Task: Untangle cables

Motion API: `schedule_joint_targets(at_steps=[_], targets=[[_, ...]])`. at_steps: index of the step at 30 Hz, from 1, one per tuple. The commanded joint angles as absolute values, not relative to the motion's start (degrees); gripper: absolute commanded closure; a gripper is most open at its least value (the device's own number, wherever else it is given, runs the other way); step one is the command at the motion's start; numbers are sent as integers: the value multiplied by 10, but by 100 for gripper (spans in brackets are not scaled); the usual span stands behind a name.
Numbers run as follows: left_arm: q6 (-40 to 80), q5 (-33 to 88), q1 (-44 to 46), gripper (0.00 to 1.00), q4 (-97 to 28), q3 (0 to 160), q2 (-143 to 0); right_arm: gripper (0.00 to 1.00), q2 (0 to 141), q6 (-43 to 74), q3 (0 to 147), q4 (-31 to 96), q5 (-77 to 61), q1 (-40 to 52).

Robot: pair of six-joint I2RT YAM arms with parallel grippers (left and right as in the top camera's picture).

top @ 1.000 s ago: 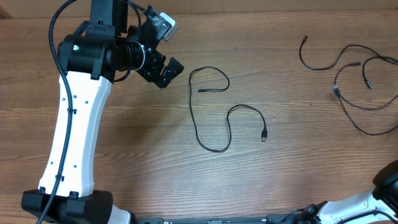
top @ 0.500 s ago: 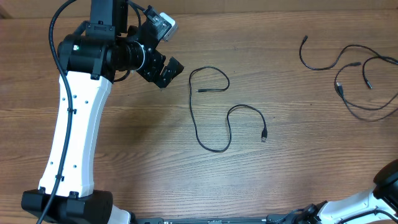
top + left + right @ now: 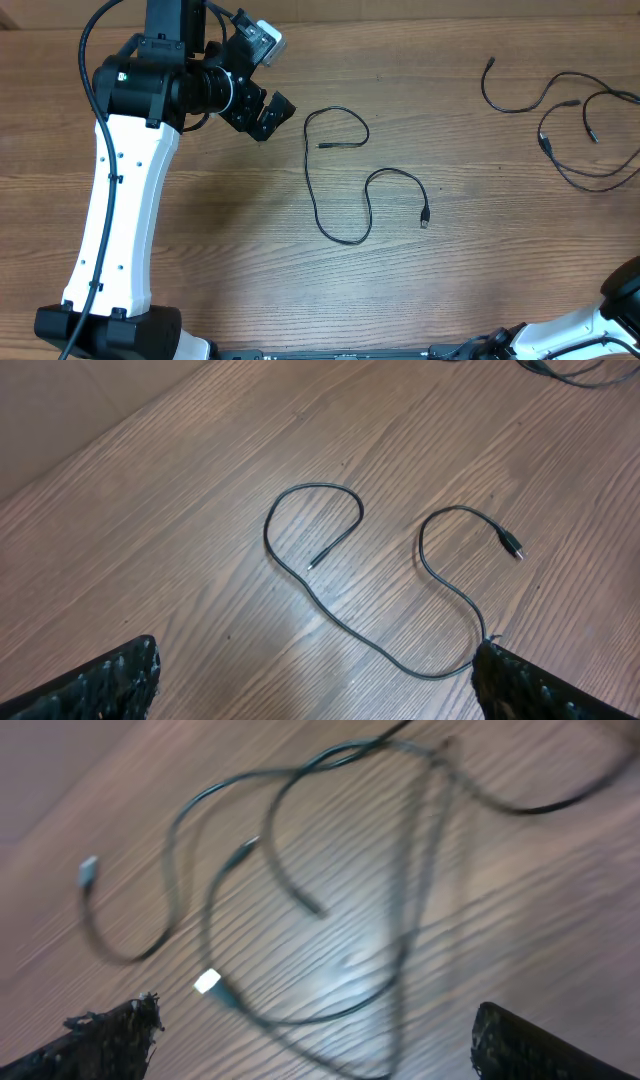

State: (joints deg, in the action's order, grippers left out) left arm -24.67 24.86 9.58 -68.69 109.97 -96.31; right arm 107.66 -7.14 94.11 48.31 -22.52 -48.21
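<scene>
Counter, wooden, read left to right. At left, the left arm hovers, the left jaws spread wide and holding nothing. At centre lies one freed cable, an S-curve with both ends clear. At far right the remaining cables overlap loosely. The right jaws, looking down on them, are likewise apart and empty. The cords look light, limp and thin, and likely to slide on wood. They are best pinched low, just behind a plug end. Against a second ago, the right group's lowest loop has drawn in; the rest is unchanged.
</scene>
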Motion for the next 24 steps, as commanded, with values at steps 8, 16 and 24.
schedule_joint_targets(at_steps=[8, 16, 24], targets=[[-262, 249, 90, 1, -688, 1105, -954, 0, 1078, -225, 939, 565, -406, -408], [-262, 249, 90, 0, -688, 1105, -954, 0, 1078, -301, 939, 623, -343, -275], [-262, 249, 90, 0, -688, 1105, -954, 0, 1078, -301, 939, 625, -333, -148]])
